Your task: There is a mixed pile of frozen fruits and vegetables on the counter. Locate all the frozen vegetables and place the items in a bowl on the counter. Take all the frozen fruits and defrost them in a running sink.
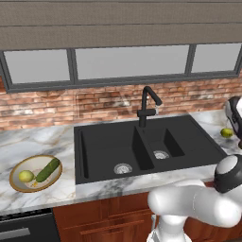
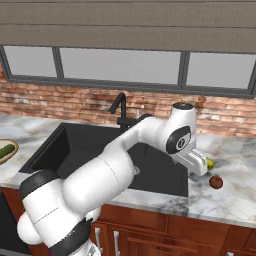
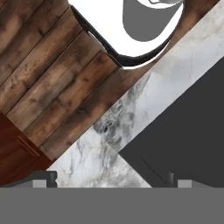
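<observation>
While the arm bends across the front of the counter, the gripper hangs low over the counter's right part, just beside the sink's right rim, with its jaws spread wide and nothing between them. In the hand view the camera looks down past the counter's front edge at marble, a corner of the black basin and the wooden floor below.

Near the front edge to the gripper's right lies the dark red ball, one of the frozen fruits. Just behind it, partly hidden by the hand, sits the brighter yellow-green lemon-like ball. Both rest on bare marble, apart from each other and outside the sink.

Farther left, beyond the two basins, the bowl stands near the counter's front left edge and holds the long green cucumber-like piece and the pale yellow-green ball, so the vegetable half looks done. No water shows at the black gooseneck tap.

The risk lies in the round fruits: a finger landing off centre could nudge the red ball, and it sits close enough to the front edge to roll off onto the floor. The lemon-like ball is screened by the hand, so a descent toward it could knock it away. Fruit dropped into the basin would defrost little if the tap is dry.
</observation>
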{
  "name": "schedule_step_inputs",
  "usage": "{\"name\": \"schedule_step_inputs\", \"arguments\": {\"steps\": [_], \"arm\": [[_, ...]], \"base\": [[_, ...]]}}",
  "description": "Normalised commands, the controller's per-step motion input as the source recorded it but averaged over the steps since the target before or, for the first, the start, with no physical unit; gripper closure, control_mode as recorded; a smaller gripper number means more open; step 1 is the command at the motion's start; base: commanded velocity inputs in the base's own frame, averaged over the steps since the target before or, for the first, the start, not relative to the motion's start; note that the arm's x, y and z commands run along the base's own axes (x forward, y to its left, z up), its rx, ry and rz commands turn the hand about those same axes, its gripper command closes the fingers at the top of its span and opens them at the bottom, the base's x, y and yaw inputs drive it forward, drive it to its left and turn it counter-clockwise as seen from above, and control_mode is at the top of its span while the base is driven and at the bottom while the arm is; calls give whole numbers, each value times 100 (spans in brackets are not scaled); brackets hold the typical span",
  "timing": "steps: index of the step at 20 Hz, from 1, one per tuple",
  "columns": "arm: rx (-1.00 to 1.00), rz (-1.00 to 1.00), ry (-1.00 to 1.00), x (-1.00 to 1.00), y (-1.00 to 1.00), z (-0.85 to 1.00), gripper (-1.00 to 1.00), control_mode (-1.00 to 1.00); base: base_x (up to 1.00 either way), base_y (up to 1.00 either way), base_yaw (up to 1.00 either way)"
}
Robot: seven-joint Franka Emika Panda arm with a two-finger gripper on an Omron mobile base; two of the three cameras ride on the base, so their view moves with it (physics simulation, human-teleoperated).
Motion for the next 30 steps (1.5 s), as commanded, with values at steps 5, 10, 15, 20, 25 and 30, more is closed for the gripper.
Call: {"name": "schedule_step_inputs", "arguments": {"steps": [5,10,15,20,25,30], "arm": [[0,0,0,27,-50,-54,-100,-100],[0,0,0,18,-49,-24,-100,-100],[0,0,0,5,-53,-22,-100,-100],[0,0,0,28,-25,-31,-100,-100],[0,0,0,46,-9,-31,-100,-100],[0,0,0,38,-21,-26,-100,-100]], "base": [[0,0,0],[0,0,0],[0,0,0],[0,0,0],[0,0,0],[0,0,0]]}}
